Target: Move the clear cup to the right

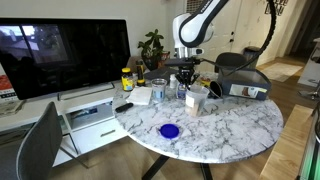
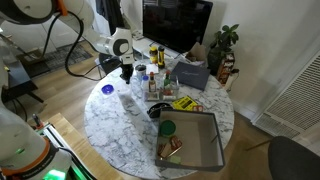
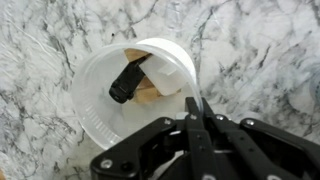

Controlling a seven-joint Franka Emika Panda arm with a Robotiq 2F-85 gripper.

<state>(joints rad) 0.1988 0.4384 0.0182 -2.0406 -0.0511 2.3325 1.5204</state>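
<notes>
The clear cup (image 3: 105,95) is a frosted whitish tumbler seen from above in the wrist view, over the marble table (image 3: 40,30). A dark object and a tan piece show inside or through it. My gripper (image 3: 196,112) has its two fingers pressed together on the cup's rim at the right side. In both exterior views the gripper (image 1: 185,74) (image 2: 127,72) hangs low over the table among small bottles, and the cup itself is hard to make out beneath it in the second.
A flat blue lid (image 1: 169,130) (image 2: 108,89) lies on the table. Small bottles (image 2: 152,80), a bottle with a yellow label (image 1: 195,100), a monitor (image 1: 60,55), a plant (image 1: 152,45) and a grey tray (image 2: 205,145) stand around the gripper.
</notes>
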